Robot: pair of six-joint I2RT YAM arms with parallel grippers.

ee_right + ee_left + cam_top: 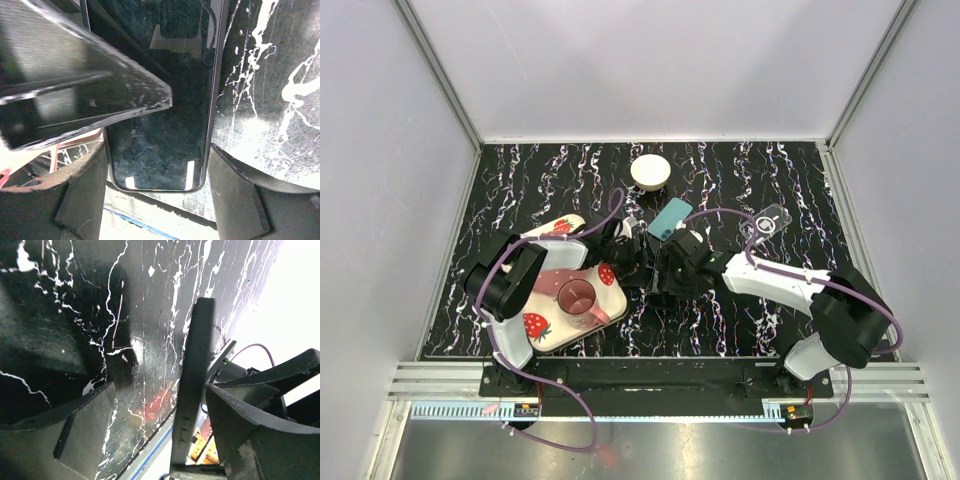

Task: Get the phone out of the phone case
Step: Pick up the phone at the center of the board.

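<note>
Toward the desk's [770, 320] left near corner lies a strawberry-print tray [545, 330] with a pink cup [578, 297] on it, close beside the left arm. At mid-desk the left gripper [160, 390] is spread, with one finger against the phone [175, 125], which stands on edge. The right gripper [156, 150] clamps the phone's long edges. Whether a case still wraps it I cannot tell. Toward the far edge sit a cream bowl [650, 172], a teal flat piece [670, 217] and a clear piece [772, 219].

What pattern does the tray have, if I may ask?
Red strawberries on the cream tray; top external view.
</note>
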